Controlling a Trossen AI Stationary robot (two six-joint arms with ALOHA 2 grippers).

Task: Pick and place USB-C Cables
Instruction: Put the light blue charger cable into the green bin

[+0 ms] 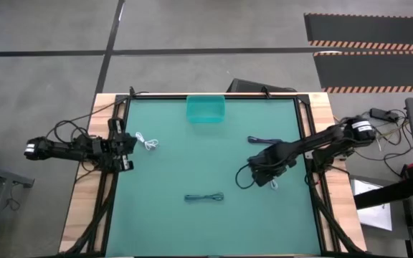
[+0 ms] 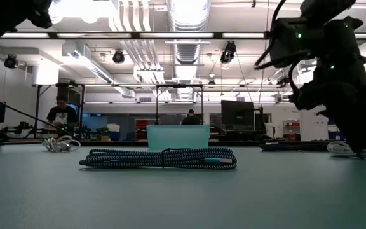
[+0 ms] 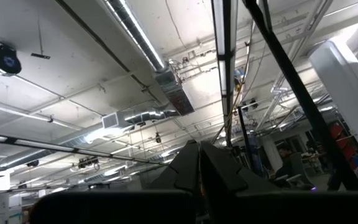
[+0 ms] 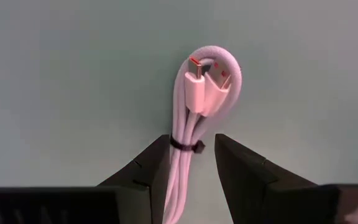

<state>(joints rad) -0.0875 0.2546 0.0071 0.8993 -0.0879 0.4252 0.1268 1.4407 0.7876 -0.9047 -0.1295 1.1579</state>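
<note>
A white bundled USB-C cable (image 4: 204, 87) lies flat on the green table (image 1: 192, 165), tied with a black band, its plugs at the looped end. My right gripper (image 4: 191, 146) points down over it, open. Its two fingers stand on either side of the bundle near the band. This cable also shows in the high view (image 1: 274, 185) and the low view (image 2: 345, 149). A second white cable (image 1: 148, 142) lies at the left. A dark braided cable (image 1: 203, 197) lies near the front middle. My left gripper (image 3: 199, 171) waits shut at the table's left edge, pointing upward.
A teal bin (image 1: 206, 109) stands at the middle of the far edge. Another dark cable (image 1: 264, 140) lies just beyond my right gripper. The black frame rails (image 1: 113, 186) run along both sides of the table. People sit in the room behind.
</note>
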